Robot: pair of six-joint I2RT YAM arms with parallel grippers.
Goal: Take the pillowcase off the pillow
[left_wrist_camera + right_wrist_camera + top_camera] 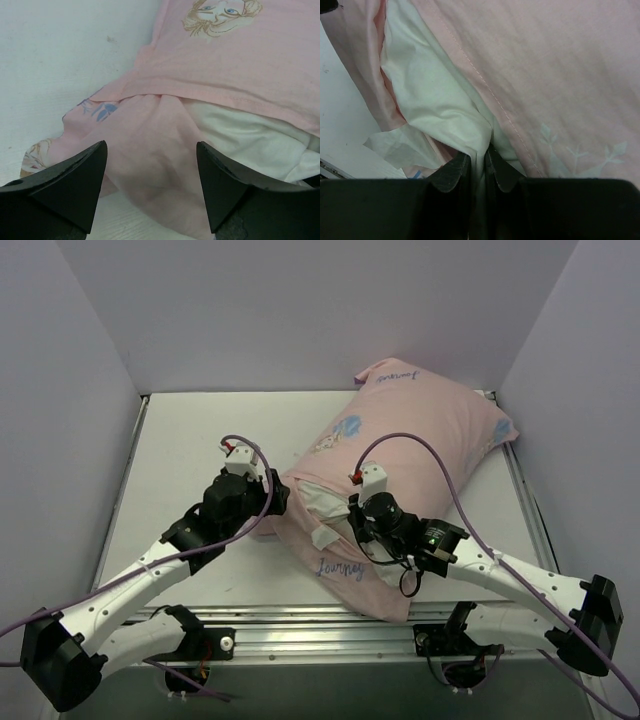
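Pillowcase, pillow; white table, lilac walls

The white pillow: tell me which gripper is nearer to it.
Right. The right gripper pinches white fabric of the pillow at the opening of the pillowcase. The left gripper stands open over a pink pillowcase flap, beside the exposed pillow.

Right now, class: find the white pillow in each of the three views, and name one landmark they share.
Top: pillow is a white patch at centre, at the pillowcase mouth.
Left wrist: pillow right of centre, under the pink hem.
Right wrist: pillow left of centre, pinched in the right hand.
Landmark: the stitched hem, bordering the white in every view.
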